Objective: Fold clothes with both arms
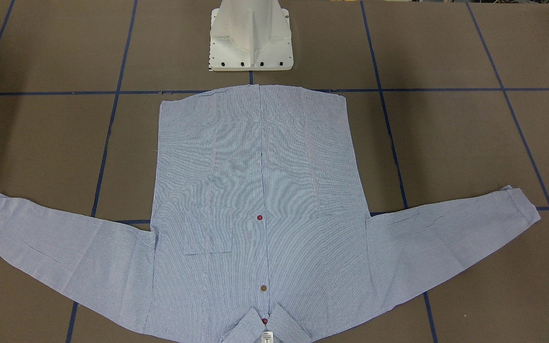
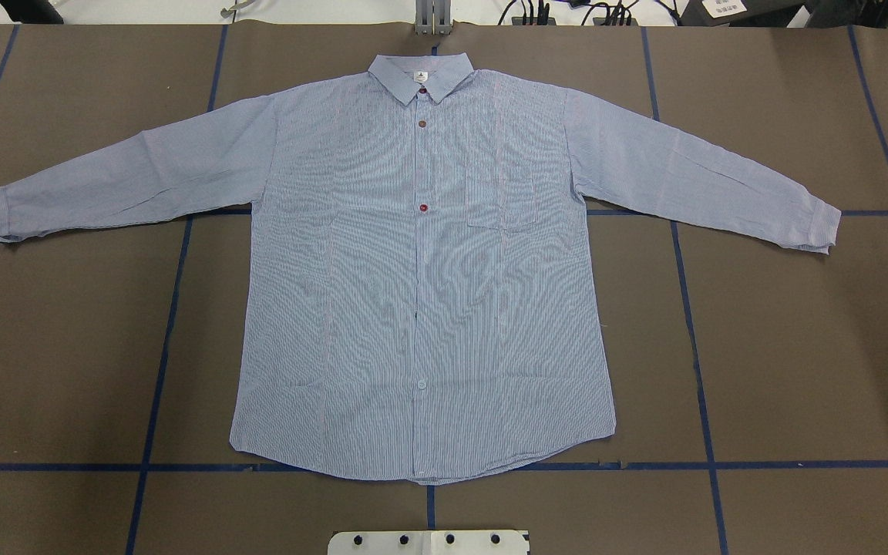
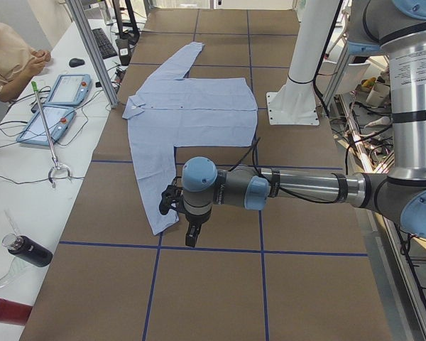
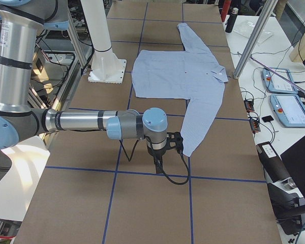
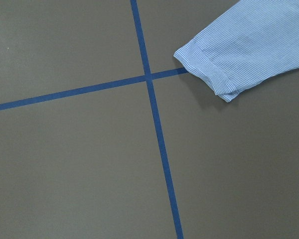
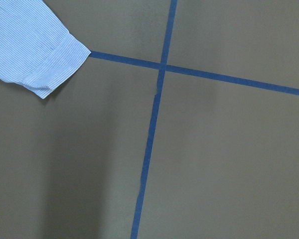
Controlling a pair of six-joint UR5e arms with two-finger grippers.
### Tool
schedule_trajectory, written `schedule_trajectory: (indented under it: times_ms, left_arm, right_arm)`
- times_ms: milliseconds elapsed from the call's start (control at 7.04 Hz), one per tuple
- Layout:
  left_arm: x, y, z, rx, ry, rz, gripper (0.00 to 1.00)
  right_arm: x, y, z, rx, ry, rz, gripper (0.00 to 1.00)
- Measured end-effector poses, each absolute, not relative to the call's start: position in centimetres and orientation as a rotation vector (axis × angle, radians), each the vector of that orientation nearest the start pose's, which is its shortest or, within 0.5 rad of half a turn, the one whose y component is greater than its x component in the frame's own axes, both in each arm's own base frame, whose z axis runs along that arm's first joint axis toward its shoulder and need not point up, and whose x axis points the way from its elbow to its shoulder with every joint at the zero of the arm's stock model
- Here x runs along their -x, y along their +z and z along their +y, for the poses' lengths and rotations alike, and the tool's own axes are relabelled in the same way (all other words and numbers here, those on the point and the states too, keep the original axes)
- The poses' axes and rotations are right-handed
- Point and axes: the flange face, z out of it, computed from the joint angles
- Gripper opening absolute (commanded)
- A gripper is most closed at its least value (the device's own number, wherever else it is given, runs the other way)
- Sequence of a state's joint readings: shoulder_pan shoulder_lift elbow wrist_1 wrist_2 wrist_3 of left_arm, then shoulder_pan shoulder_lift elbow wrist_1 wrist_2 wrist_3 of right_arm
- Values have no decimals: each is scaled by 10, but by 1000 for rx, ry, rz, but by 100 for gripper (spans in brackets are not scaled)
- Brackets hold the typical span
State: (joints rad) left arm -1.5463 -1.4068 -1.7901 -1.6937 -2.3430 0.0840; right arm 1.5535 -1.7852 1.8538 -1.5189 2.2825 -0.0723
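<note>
The light blue striped shirt [image 2: 421, 270] lies flat and face up on the brown table, buttoned, both sleeves spread out, collar at the far side from the robot. It also shows in the front view [image 1: 255, 190]. The left gripper [image 3: 192, 238] hangs above the table just past the left sleeve cuff [image 5: 209, 74]. The right gripper [image 4: 157, 161] hangs just past the right sleeve cuff [image 6: 55, 64]. Neither touches the shirt. Both grippers show only in the side views, so I cannot tell whether they are open or shut. No fingers show in the wrist views.
The white pedestal base [image 1: 250, 38] stands at the robot's side, close to the shirt hem. Blue tape lines [image 2: 174, 308] grid the brown table. A side desk holds tablets [image 3: 53, 106] and a bottle [image 3: 28, 250]; a person [image 3: 7, 57] sits there.
</note>
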Motion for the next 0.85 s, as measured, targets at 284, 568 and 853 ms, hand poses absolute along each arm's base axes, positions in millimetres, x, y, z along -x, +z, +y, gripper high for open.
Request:
schedule_trajectory:
  times_ms: [284, 568, 853]
  left_arm:
    - [53, 584, -448, -392, 247, 751, 100]
    - [53, 548, -466, -632, 335, 722, 100]
    - [53, 534, -482, -701, 363, 716, 100]
  right_arm:
    - [-57, 580, -423, -255, -169, -717, 100]
    - [-55, 551, -443, -354, -121, -728, 100]
    - [-50, 537, -453, -375, -20, -771, 100]
